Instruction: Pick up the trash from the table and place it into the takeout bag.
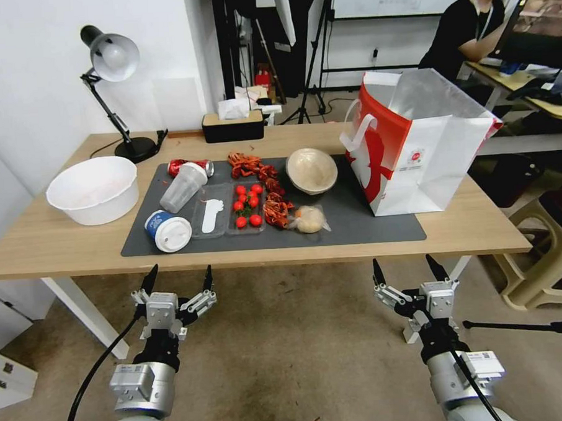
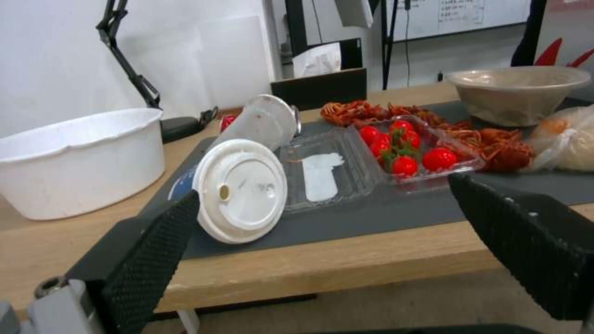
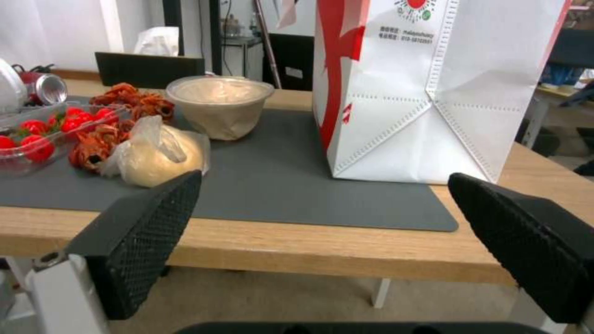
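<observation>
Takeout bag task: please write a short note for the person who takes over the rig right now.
Left gripper: open, holding nothing, hanging before the table's near edge.
Right gripper: open, holding nothing, also before the near edge.
Takeout bag: upright on the mat's right end, mouth open.
Trash, all on the mat: lidded paper cup on its side at front left; clear plastic cup and crushed red can behind it; paper bowl beside the bag; wrapped lump in front of the bowl; crayfish shells and clear tray with a white piece between the cups and the bowl.
Done: nothing visibly picked up.
Left: all the trash.
</observation>
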### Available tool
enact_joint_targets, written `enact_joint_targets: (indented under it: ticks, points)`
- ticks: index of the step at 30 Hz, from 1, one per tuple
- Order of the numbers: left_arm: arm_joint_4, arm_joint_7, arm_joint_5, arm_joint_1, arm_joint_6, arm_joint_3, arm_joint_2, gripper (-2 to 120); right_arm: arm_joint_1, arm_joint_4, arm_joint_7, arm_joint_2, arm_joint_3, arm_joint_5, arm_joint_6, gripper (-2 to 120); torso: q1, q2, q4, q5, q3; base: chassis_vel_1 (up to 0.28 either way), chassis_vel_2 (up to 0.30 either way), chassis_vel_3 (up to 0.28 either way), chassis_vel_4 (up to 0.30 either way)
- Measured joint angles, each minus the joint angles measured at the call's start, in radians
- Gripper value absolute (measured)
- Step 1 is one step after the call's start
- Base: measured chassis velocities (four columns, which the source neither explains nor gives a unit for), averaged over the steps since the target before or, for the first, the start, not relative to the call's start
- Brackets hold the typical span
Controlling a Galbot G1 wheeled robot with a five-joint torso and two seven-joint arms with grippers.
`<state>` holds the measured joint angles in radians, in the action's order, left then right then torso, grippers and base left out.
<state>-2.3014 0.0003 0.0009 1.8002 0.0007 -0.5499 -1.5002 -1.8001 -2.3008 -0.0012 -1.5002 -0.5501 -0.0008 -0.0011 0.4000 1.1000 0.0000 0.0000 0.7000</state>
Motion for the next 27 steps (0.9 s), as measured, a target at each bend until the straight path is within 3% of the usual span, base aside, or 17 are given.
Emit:
enact_joint_targets:
  ticks: [18, 22, 25, 27]
  points:
    - [0.001, 0.000, -0.001, 0.000, -0.001, 0.000, 0.000, 100, -0.001, 0.001, -0.001, -0.001, 0.000, 0.001, 0.001, 100, 0.000, 0.000, 0.0001, -0.0001, 0.000, 0.000, 0.000, 0.000, 0.000]
    - [-0.002, -0.015, -0.015, 0.000, 0.005, 0.004, 0.001, 100, -0.027, -0.033, -0.062, -0.031, 0.018, 0.003, -0.004, 100, 0.000, 0.000, 0.0001, 0.0001, 0.000, 0.000, 0.000, 0.000, 0.000]
    - [-0.051, -0.128, -0.120, 0.004, 0.063, 0.039, 0.012, 100, -0.071, -0.094, -0.171, -0.085, 0.054, 0.009, -0.016, 100, 0.000, 0.000, -0.0002, -0.0006, 0.000, 0.000, 0.000, 0.000, 0.000]
    - [-0.066, -0.159, -0.148, 0.006, 0.078, 0.050, 0.015, 100, -0.069, -0.095, -0.178, -0.088, 0.055, 0.018, -0.017, 100, 0.000, 0.000, 0.0000, -0.0002, 0.000, 0.000, 0.000, 0.000, 0.000]
